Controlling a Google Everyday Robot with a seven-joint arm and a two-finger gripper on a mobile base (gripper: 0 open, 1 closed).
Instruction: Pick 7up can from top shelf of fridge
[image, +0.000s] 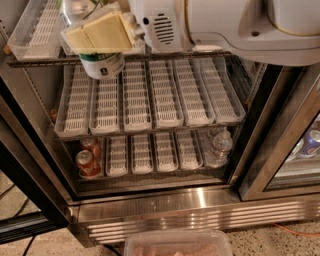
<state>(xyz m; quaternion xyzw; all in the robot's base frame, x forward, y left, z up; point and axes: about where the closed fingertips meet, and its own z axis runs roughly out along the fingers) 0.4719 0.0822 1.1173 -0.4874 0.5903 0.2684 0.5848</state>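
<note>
My gripper (96, 36) is at the upper left, in front of the top shelf (35, 61) of the fridge (200, 212). Its yellowish pads (107, 31) are shut on the 7up can (102, 65). The can's white and green lower body shows below the pads, and its silver lid shows above them. The can hangs clear of the shelf's clear plastic trays (30, 25), above the left lanes of the middle shelf. My white arm fills the upper right and hides the rest of the top shelf.
The middle shelf (150, 95) holds empty white slotted trays. Two red-orange cans (87, 157) and a clear water bottle (220, 147) stand on the bottom shelf. The black door frame (30, 170) is at the left. A clear plastic container (177, 243) sits on the floor.
</note>
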